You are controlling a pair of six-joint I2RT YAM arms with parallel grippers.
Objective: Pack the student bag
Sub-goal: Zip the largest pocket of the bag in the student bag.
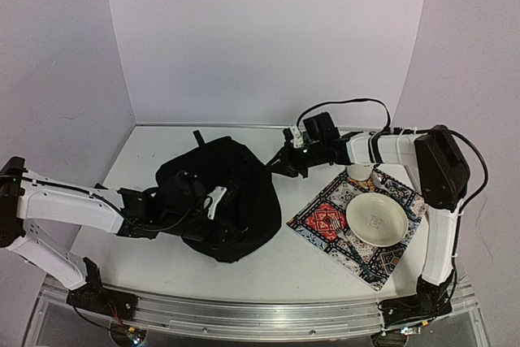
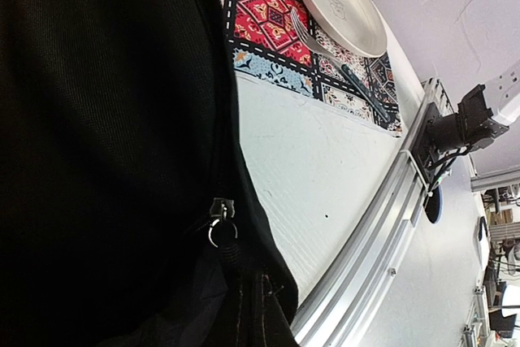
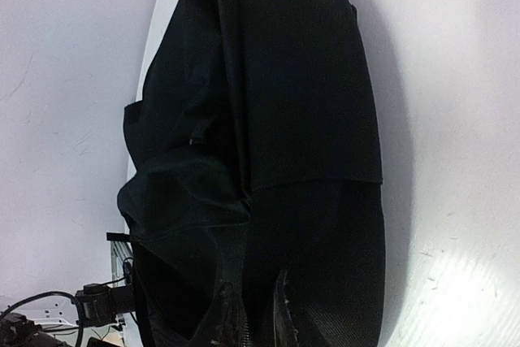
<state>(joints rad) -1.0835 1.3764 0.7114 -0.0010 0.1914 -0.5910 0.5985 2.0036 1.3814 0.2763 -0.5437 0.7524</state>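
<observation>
Bag: the large, soft black fabric student bag (image 1: 231, 201) lies slumped on the white counter (image 1: 154, 160), left of centre, between the two arms; a strap end pokes out at its far side.
Progress: I judge the packing unfinished; nothing is seen going in, no open mouth shows, and what is inside is hidden.
Left to do: probably opening the bag wide and loading it; no loose school item is in view, only a table setting on the right.
Left hand: the left hand (image 1: 203, 201) is closed and buried in the bag's folds; its wrist view is half filled with cloth, so I cannot tell whether it pinches any.
Right hand: the right hand (image 1: 280, 166) sits at the bag's far right edge; its dark tips are black against black in the wrist view, so I cannot tell whether they are parted or gripping.
Bag fabric: finely ribbed matte weave; limp, creased, with stitched seams and a small metal zip pull (image 2: 218, 221) on a ring.
Placemat: flat rectangular cloth placemat (image 1: 325, 221) in a red, blue and black patchwork pattern; one corner almost touches the bag.
Plate: round, glossy cream plate (image 1: 376, 219), shallow; resting on the mat.
Cup: small white cup (image 1: 360, 171) at the mat's far corner.
Fork: metal fork (image 2: 313, 38) with a dark handle; lying beside the plate.
</observation>
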